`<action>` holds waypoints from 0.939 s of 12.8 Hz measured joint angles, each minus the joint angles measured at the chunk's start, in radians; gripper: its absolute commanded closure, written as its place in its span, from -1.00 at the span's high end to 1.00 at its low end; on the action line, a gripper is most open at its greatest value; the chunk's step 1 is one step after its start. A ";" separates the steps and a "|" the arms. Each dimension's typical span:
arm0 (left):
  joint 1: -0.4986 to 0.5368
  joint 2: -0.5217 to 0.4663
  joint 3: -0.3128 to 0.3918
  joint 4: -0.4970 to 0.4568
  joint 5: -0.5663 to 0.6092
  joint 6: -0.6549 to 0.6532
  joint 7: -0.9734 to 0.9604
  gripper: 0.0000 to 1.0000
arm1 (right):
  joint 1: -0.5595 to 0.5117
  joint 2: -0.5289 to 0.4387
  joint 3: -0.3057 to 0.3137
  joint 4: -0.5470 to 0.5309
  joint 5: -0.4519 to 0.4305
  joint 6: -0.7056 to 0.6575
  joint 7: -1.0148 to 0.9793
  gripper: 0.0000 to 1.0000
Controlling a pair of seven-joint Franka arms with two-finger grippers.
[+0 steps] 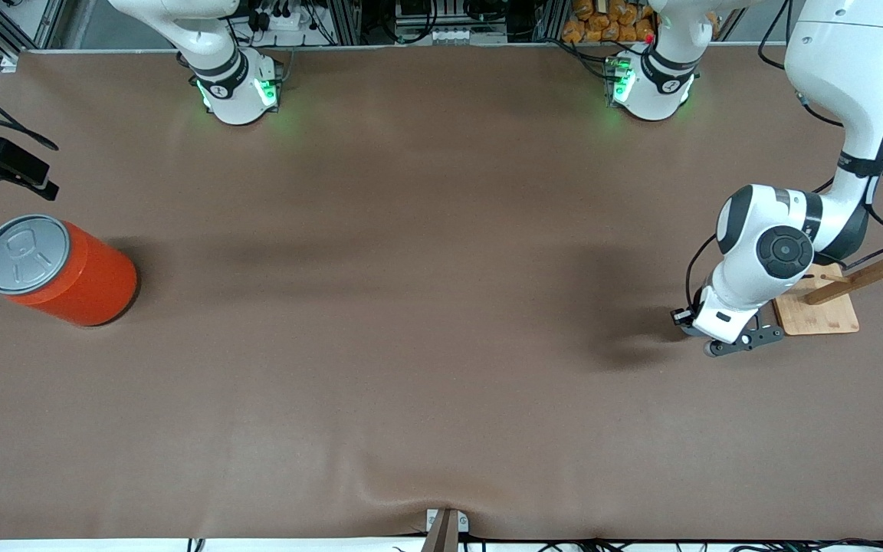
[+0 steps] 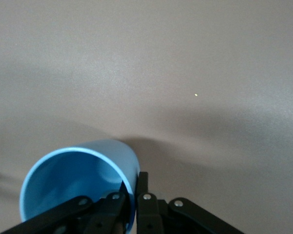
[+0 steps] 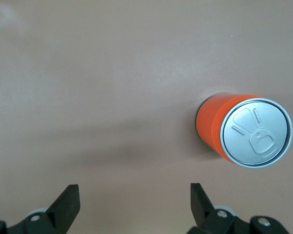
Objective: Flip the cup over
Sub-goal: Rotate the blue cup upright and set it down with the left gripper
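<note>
The cup [image 2: 73,180] is a small light-blue tumbler, seen in the left wrist view with its open mouth turned toward the camera. My left gripper [image 2: 133,185] is shut on its rim wall, with one finger inside the cup and one outside. In the front view this gripper [image 1: 733,337] hangs low over the table at the left arm's end, beside a wooden stand, and the arm hides the cup there. I cannot tell whether the cup touches the table. My right gripper [image 3: 135,195] is open with nothing between its fingers, over bare table near the orange can.
A large orange can [image 1: 58,268] with a grey pull-tab lid stands upright at the right arm's end of the table; the right wrist view shows the can [image 3: 244,129] too. A wooden peg stand [image 1: 817,310] sits beside the left gripper. The brown table cover [image 1: 441,307] spreads between them.
</note>
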 measured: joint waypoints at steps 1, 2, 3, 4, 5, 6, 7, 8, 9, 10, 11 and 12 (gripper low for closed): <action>0.000 0.001 0.000 0.001 0.000 0.001 -0.003 1.00 | 0.000 0.000 0.000 0.000 0.000 0.000 0.000 1.00; 0.000 0.001 0.000 0.005 0.000 0.002 -0.007 1.00 | 0.000 0.000 0.000 0.000 0.000 0.000 0.000 1.00; 0.002 0.002 0.000 0.014 0.000 0.004 -0.010 1.00 | 0.000 0.000 0.000 0.000 0.000 0.000 0.000 1.00; 0.006 0.002 0.000 0.025 0.000 0.004 -0.012 1.00 | 0.000 0.000 0.000 0.000 0.000 0.000 0.000 1.00; 0.011 0.002 0.000 0.038 0.000 0.004 -0.013 1.00 | 0.000 0.000 0.000 0.000 0.000 0.000 0.000 1.00; 0.015 0.002 0.000 0.050 0.000 0.004 -0.013 1.00 | 0.000 0.000 0.000 0.000 0.000 -0.001 0.000 1.00; 0.019 0.001 0.000 0.064 0.000 0.003 -0.013 1.00 | 0.000 0.000 0.000 0.000 0.000 -0.001 0.000 1.00; 0.022 -0.002 0.000 0.077 0.000 0.002 -0.013 1.00 | 0.000 0.000 0.000 0.000 0.000 -0.001 0.000 1.00; 0.024 -0.007 0.000 0.092 0.000 -0.003 -0.013 1.00 | 0.000 0.000 0.000 0.000 0.000 -0.001 0.000 1.00; 0.024 -0.014 -0.002 0.107 0.000 -0.016 -0.013 1.00 | 0.000 0.000 0.000 0.000 0.000 -0.001 0.000 1.00; 0.024 -0.023 -0.005 0.125 -0.001 -0.044 -0.013 1.00 | 0.000 0.000 0.000 0.000 0.000 -0.001 0.000 1.00; 0.024 -0.032 -0.011 0.150 -0.003 -0.090 -0.013 1.00 | 0.000 0.000 0.000 0.000 0.000 -0.001 0.000 1.00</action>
